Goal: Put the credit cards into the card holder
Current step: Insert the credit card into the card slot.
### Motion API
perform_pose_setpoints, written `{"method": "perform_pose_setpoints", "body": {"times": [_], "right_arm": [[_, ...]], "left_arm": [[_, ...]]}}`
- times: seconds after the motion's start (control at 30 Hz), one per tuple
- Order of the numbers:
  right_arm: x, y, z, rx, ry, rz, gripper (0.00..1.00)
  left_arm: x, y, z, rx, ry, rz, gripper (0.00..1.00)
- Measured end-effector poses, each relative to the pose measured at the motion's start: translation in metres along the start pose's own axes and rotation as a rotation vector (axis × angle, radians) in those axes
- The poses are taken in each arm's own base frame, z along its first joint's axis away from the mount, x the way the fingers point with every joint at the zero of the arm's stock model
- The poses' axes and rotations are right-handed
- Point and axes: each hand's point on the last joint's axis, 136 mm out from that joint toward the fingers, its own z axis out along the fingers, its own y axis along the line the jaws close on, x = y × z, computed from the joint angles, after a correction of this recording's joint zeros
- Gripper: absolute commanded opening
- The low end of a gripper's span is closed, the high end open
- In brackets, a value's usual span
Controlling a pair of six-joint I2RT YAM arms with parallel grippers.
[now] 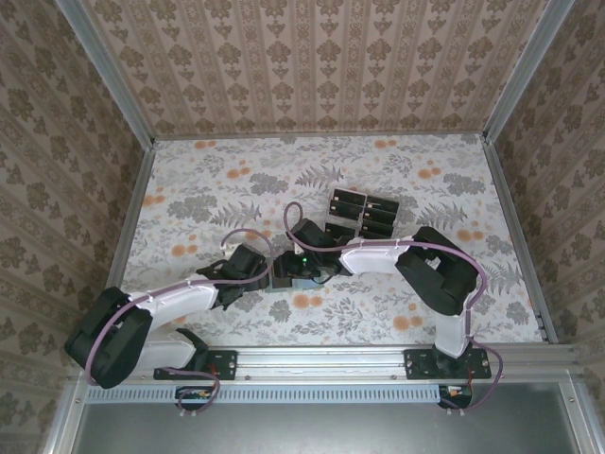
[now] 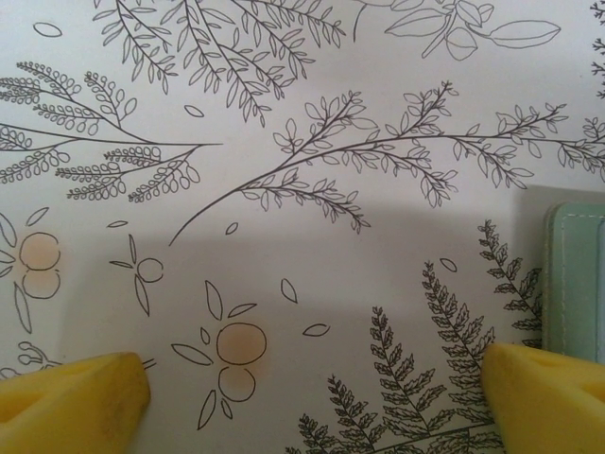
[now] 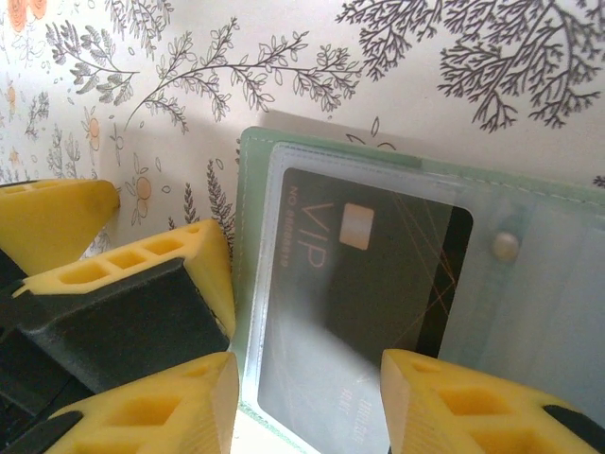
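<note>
left fingers gape empty over leafy cloth; right fingers half-parted astride glossy card in holder, grip i can't tell.

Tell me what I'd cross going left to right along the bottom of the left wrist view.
First yellow finger → orange fruit print → fern print → second yellow finger → green card holder, its edge just above that finger at the frame's right side.

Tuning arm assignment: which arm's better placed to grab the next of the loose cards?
Right, probably. The spare cards lie on its side, just beyond the right gripper, which sits over the holder. The left gripper is open beside the holder, suited to steadying it.
</note>
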Motion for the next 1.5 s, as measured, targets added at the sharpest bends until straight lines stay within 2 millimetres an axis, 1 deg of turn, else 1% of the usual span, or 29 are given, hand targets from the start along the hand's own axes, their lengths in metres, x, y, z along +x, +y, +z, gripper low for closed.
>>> {"method": "perform_pose_setpoints", "body": {"times": [0.37,1.07,1.5], "right_arm": [[-0.006,0.001,-0.007,0.006,-0.023,-0.005,0.45],[-0.008,-0.005,-0.007,0.029,-0.032,0.001,0.45],[-0.005,-0.011,-0.002,0.041,-0.02,0.006,0.45]], "left_arm": [[0.0,0.0,0.0,-0.001,-0.002,0.0,0.95],[0.0,0.0,0.0,0.0,-0.004,-0.001,0.95],[-0.001,0.0,0.001,0.001,-0.011,-0.003,0.95]]}}
